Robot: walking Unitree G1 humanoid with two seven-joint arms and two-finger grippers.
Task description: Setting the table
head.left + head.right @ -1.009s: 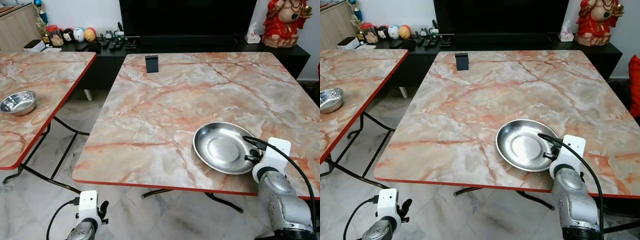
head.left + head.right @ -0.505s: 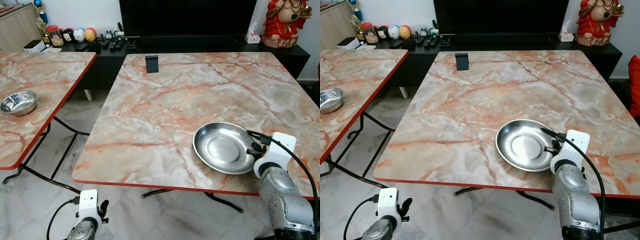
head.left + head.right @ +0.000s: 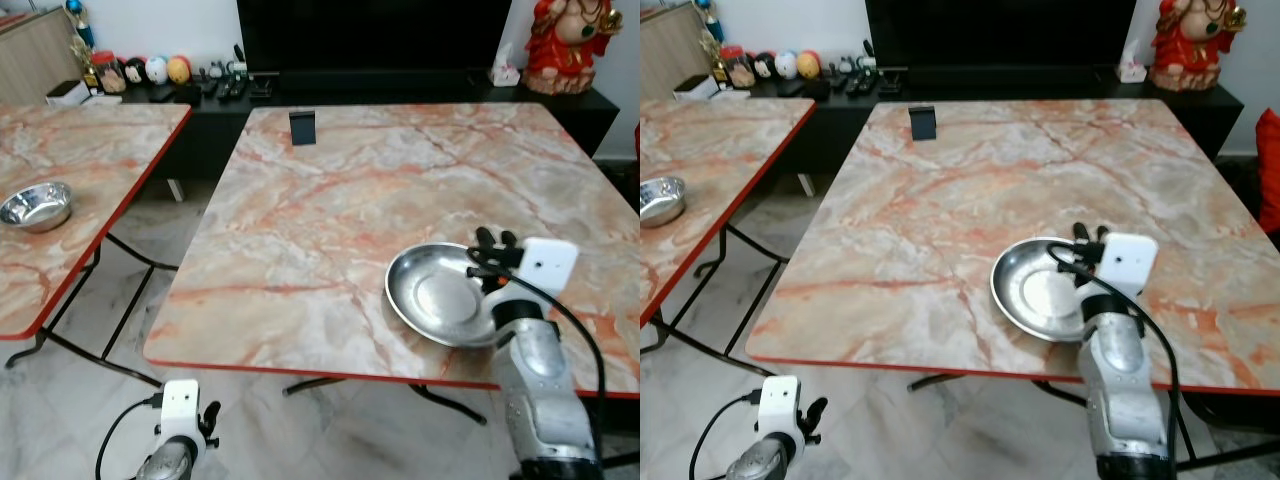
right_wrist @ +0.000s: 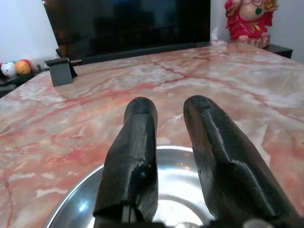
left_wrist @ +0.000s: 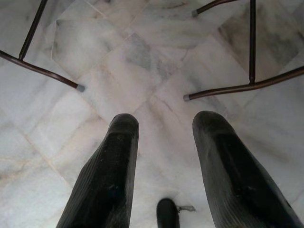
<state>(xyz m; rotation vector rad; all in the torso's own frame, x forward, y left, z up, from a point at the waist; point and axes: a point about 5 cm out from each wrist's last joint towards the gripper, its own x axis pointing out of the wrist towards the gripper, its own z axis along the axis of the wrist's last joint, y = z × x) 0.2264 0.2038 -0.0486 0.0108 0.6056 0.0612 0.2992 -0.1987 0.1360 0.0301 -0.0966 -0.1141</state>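
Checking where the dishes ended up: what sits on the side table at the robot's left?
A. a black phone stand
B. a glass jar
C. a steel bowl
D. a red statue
C: a small steel bowl rests on the left table, while the steel plate lies on the main table under the right claw.

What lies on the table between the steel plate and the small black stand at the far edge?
Nothing: between the steel plate and the black stand runs bare marble tabletop, seen in both eye views and past the right claw in its wrist view.
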